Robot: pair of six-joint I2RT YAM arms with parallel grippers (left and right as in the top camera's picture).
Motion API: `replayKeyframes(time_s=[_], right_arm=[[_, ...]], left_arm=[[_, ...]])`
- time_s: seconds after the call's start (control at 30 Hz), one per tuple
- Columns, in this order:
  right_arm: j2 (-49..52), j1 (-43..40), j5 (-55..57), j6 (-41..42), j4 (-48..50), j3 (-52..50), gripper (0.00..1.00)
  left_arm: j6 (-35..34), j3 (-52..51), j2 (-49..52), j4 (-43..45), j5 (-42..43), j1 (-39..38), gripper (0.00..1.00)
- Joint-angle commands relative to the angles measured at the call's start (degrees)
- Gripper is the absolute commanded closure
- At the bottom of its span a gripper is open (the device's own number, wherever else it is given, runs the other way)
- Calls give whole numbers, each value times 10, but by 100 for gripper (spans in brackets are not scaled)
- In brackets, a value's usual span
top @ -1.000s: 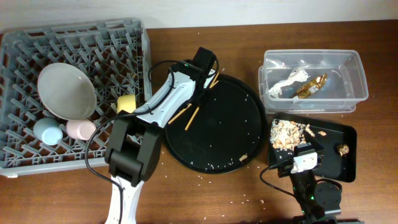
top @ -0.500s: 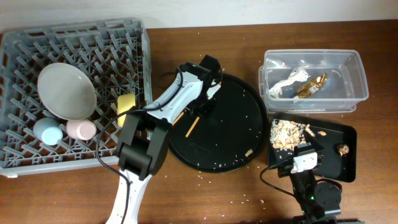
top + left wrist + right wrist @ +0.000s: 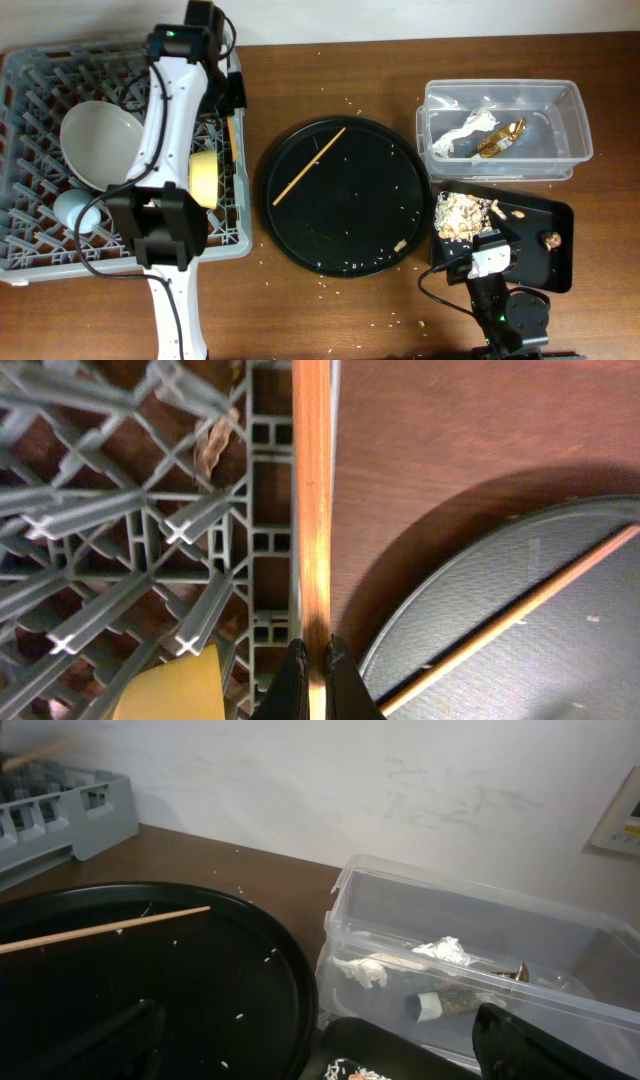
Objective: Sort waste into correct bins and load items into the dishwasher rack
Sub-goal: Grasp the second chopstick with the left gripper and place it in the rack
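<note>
The large square plastic dishwasher rack [image 3: 60,60] is mid grey, its pegs forming a diagonal lattice. The round plate [image 3: 95,145] shows a paler grey, the bowl [image 3: 205,178] butter yellow, the small cup [image 3: 72,208] light blue. The thin wooden chopstick [image 3: 312,510] glows orange-brown; the second wooden chopstick [image 3: 308,167] is pale tan against the large round tray [image 3: 350,215] — glossy black, flecked with pale crumbs [image 3: 398,246]. The rectangular plastic tub [image 3: 575,120] is clear; its crumpled wrapper [image 3: 465,133] is white-silver, its snack wrapper [image 3: 500,138] shiny brown. The crumbly food scraps [image 3: 460,215] are beige-brown, the shallow rectangular tray [image 3: 530,237] black. The wooden table [image 3: 330,70] is reddish brown.
</note>
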Motion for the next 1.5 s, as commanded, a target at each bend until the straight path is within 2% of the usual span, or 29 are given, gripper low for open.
replayKeyframes(time_s=[0.0, 0.23, 0.33, 0.37, 0.4, 0.43, 0.5, 0.57, 0.6, 0.67, 0.73, 0.83, 0.93, 1.0, 1.03, 1.07, 1.13, 1.2, 1.3, 1.33, 1.4, 1.47], right_arm=[[-3, -4, 1, 2, -2, -3, 2], [-3, -4, 1, 2, -2, -3, 2], [-3, -4, 1, 2, -2, -3, 2], [-3, -4, 1, 2, -2, -3, 2], [-3, -4, 1, 2, -2, -3, 2], [-3, -4, 1, 2, -2, -3, 2], [-3, -4, 1, 2, -2, -3, 1], [-3, -4, 1, 2, -2, -3, 1], [-3, -4, 1, 2, -2, -3, 2], [-3, -4, 1, 2, -2, -3, 2], [-3, -4, 1, 2, -2, -3, 2], [-3, -4, 1, 2, -2, -3, 2], [-3, -4, 1, 2, -2, -3, 1], [-3, -4, 1, 2, -2, -3, 1], [-3, -4, 1, 2, -2, -3, 2], [-3, -4, 1, 2, -2, -3, 2], [-3, -4, 1, 2, -2, -3, 2], [-3, -4, 1, 2, -2, -3, 1], [-3, -4, 1, 2, -2, -3, 1], [-3, -4, 1, 2, -2, -3, 2], [-3, -4, 1, 2, -2, -3, 2], [-3, -4, 1, 2, -2, -3, 2]], left_arm=[[-43, -28, 10, 10, -106, -3, 100], [-11, -47, 12, 39, -124, -5, 100], [42, -60, 12, 46, -122, -8, 100], [42, -59, 11, 41, -108, -8, 88], [42, -49, 9, 33, -76, -8, 57], [42, -19, 6, 13, -54, -8, 48], [42, 65, 0, -37, -10, -19, 55], [51, 123, 0, -75, -7, -61, 55], [67, 120, 1, -77, -8, -88, 55], [78, 70, 5, -62, -49, -144, 55], [91, -43, 5, 16, -97, -188, 54], [136, -177, 5, 102, -55, -212, 59], [174, -270, 5, 170, -55, -214, 59], [174, -301, 5, 201, -47, -214, 65], [174, -315, 5, 214, -23, -214, 73], [174, -325, 5, 217, 2, -214, 77], [174, -332, 5, 203, 10, -215, 100], [169, -289, 2, 144, 10, -210, 100], [141, -66, -3, -37, 14, -180, 100], [141, -15, -4, -69, 12, -169, 100], [77, 103, -4, -122, -38, -120, 100], [21, 135, -4, -131, -58, -75, 100]])
